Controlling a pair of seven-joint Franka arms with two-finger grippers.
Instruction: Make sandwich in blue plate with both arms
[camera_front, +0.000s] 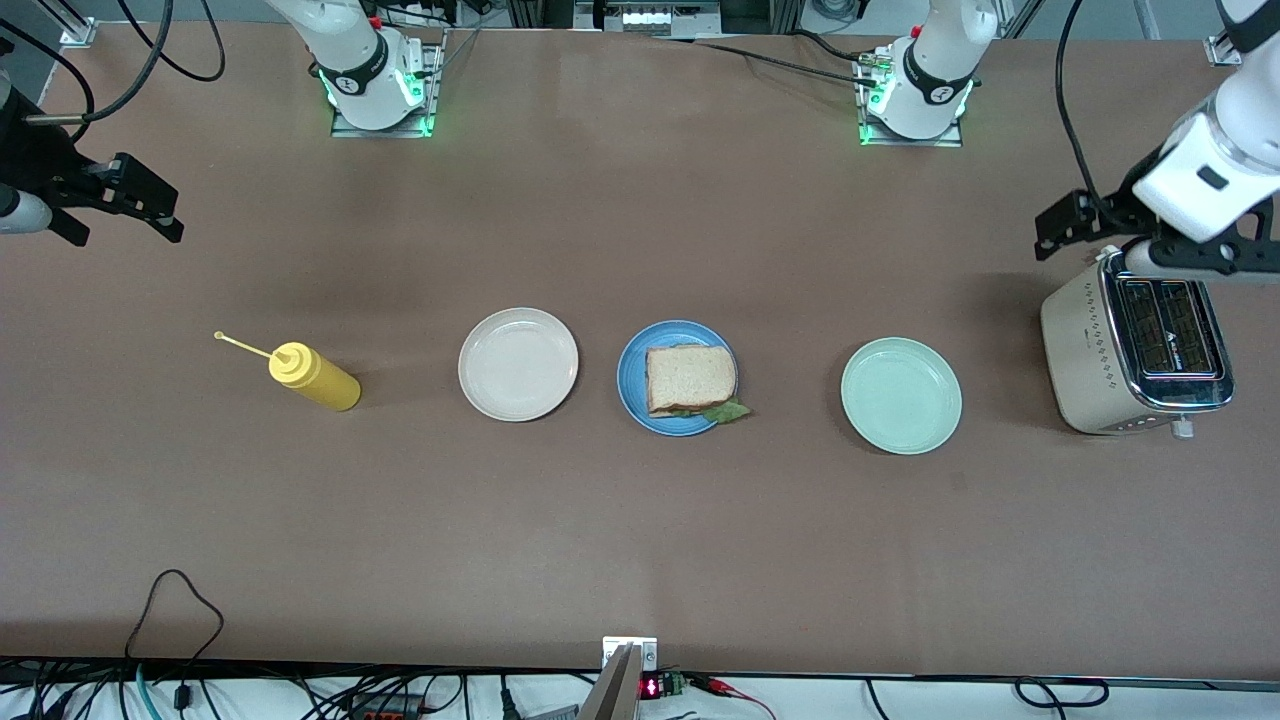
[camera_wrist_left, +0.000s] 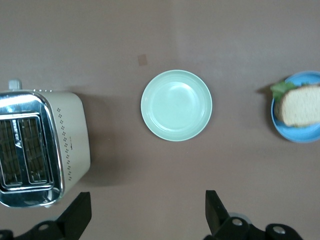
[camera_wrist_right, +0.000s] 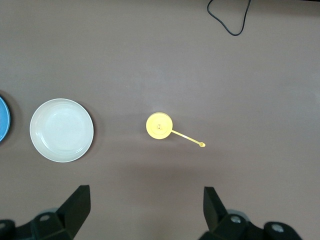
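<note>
A wide table (camera_front: 640, 540) with a matte brown top fills the scene under even, soft light that throws faint shadows. Black cables (camera_front: 170, 600) loop over its edge nearest the front camera, where a small red-lit box (camera_front: 662, 686), perhaps some electronic unit, sits below.

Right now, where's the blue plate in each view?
Front view: blue plate mid-table, between the white plate and green plate.
Left wrist view: at the picture's edge, cut off; green plate shared.
Right wrist view: a sliver at the edge; white plate shared.
</note>
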